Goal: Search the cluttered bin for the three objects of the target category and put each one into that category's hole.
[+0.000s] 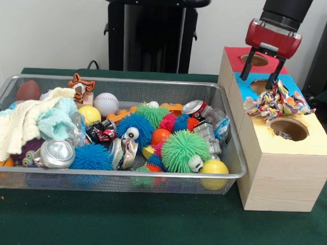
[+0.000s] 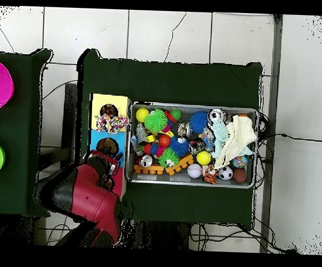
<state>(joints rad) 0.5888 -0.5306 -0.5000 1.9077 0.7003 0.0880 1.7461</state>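
- Front view puts the gripper [image 1: 263, 68] at the upper right of the frame, hanging over the blue-topped box [image 1: 245, 88]; its two black fingers [image 1: 274, 76] stand spread apart with nothing between them, the right one ending just above the speckled rope piece [image 1: 277, 104], whether touching it I cannot tell.
- That limp rope piece, in red, yellow, blue and white, lies on the yellow-topped box [image 1: 308, 141], draped over the seam with the blue top, just beside the hole [image 1: 289, 129] rather than in it; I judge it a drop that landed short, and it needs a nudge toward the opening.
- Something small shows dimly inside the hole; what it is I cannot tell.
- Overhead, lower left of the frame, the red arm [image 2: 89, 195] reaches over the boxes, and the rope piece [image 2: 111, 123] sits between two holes.
- At left centre of the front view, the bin [image 1: 122, 82] is heaped with spiky balls, cans and cloths, so any remaining target pieces are probably buried.
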